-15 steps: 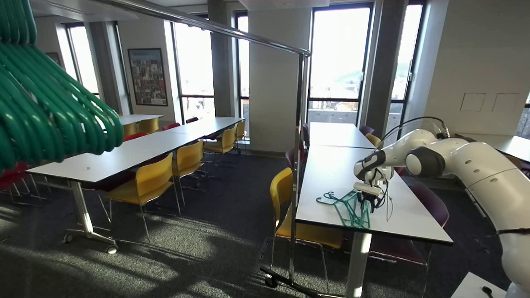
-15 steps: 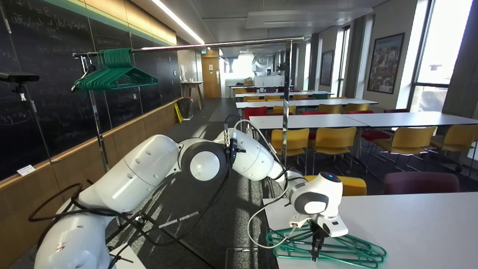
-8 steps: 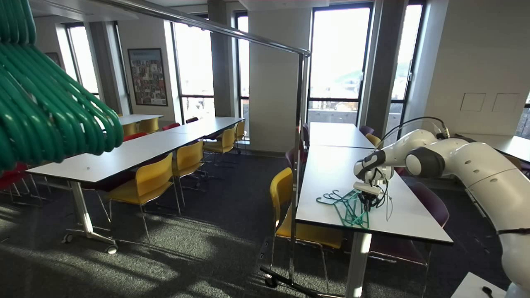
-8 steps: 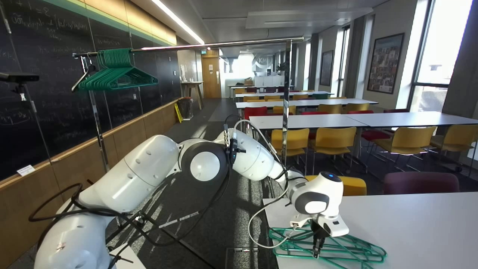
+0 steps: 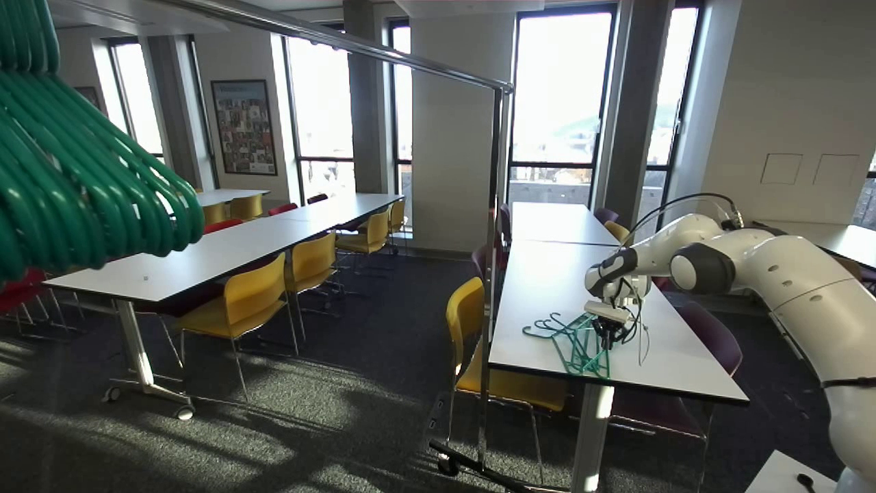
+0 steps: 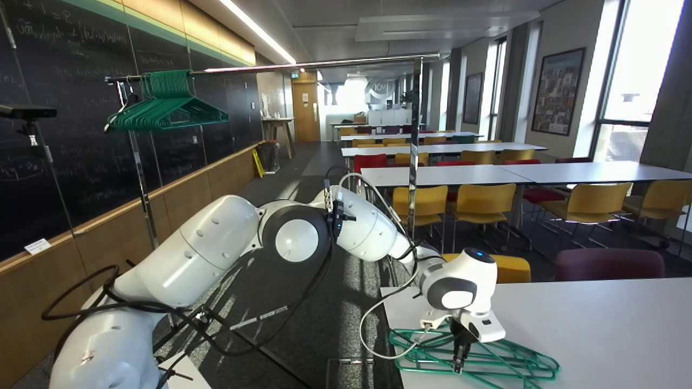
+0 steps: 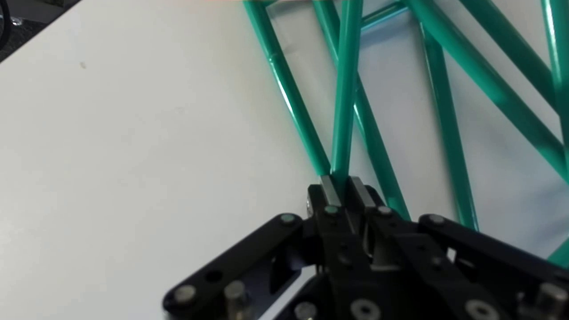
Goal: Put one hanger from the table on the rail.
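The arm (image 5: pixel 787 274) bends low over one end of the table (image 5: pixel 547 274), and its claw (image 7: pixel 342 190) points down into a loose heap (image 7: pixel 492 86) of green hangers. The wrist view gives the grip plainly: the jaws are drawn almost together, with one slim green bar pinched between the pads (image 7: pixel 330 192). That bar is part of the hanger (image 7: pixel 346 102) it has hold of, which runs away from the fingertips and crosses another bar of the heap. A second bar comes down right beside it at the tip of the claw, though I can't make out whether it touches. Nor can I tell if the held hanger is clear of the tabletop.

Well above all this, and well apart from the claw, stretches the rail (image 6: pixel 324 64), silver and thin, on an upright pole (image 6: pixel 415 140) near the table. At its other end hangs a tight bunch (image 6: pixel 154 113) of green hangers, with the blackboard (image 6: pixel 86 140) behind. A yellow chair (image 6: pixel 511 268) and a purple chair (image 6: pixel 610 265) stand at the table's edge.
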Robot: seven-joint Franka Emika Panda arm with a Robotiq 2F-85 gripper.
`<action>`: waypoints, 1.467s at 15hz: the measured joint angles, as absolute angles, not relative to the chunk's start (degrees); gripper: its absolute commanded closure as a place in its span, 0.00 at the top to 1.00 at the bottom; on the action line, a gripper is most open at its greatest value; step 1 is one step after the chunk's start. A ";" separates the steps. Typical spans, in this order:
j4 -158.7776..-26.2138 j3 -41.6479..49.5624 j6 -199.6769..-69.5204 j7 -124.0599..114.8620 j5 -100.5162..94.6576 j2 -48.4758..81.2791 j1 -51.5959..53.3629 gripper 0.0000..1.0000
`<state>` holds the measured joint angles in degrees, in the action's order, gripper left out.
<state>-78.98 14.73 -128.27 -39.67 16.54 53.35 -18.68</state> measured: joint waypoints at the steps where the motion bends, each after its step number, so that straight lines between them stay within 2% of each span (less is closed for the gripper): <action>1: -78.98 14.73 -128.27 -39.67 16.54 53.33 -18.70 0.03; 13: -79.65 14.73 -128.64 -39.58 16.54 50.69 -18.69 0.03; 22: -95.55 15.50 -143.47 -39.58 16.54 39.29 -15.84 0.03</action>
